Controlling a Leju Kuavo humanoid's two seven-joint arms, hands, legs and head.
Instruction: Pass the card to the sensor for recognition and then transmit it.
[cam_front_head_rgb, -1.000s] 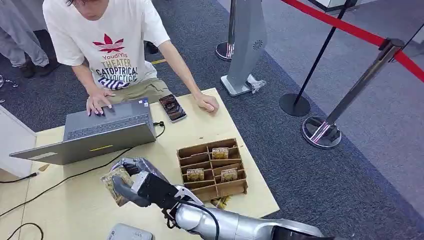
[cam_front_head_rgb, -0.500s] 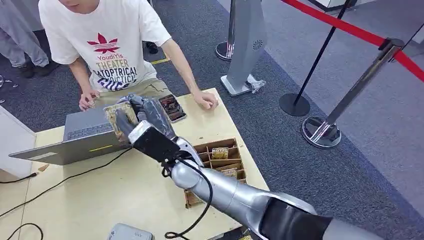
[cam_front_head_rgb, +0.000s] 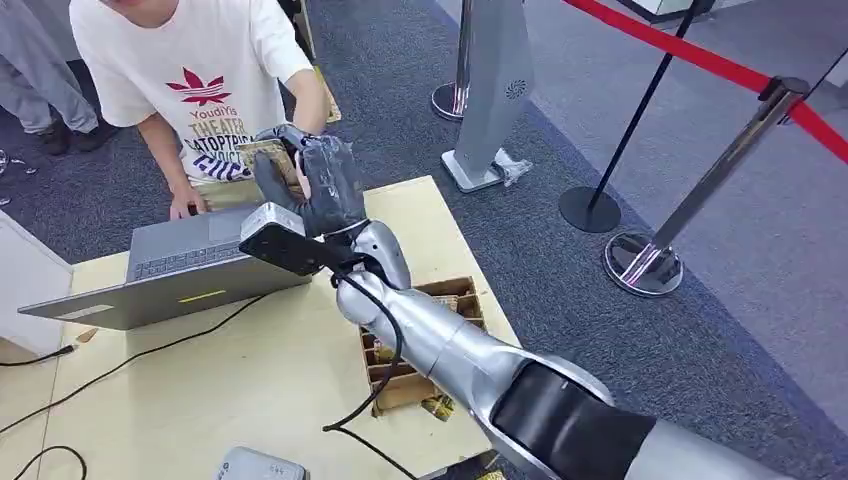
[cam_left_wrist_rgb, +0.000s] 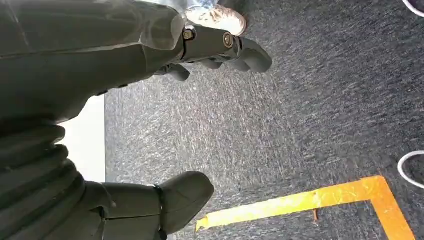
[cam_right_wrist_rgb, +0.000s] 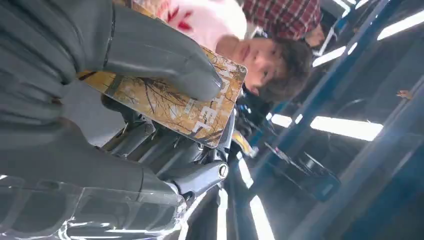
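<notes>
The right hand was raised above the far edge of the table, in front of the person in a white T-shirt, and gripped the card between thumb and fingers. The card was held clear of the laptop and of the cardboard divider box, which held other cards. The left hand hung over dark carpet, fingers apart, holding nothing.

My right hand is raised at full reach, thumb and fingers pinching the card; my left hand hangs open.
</notes>
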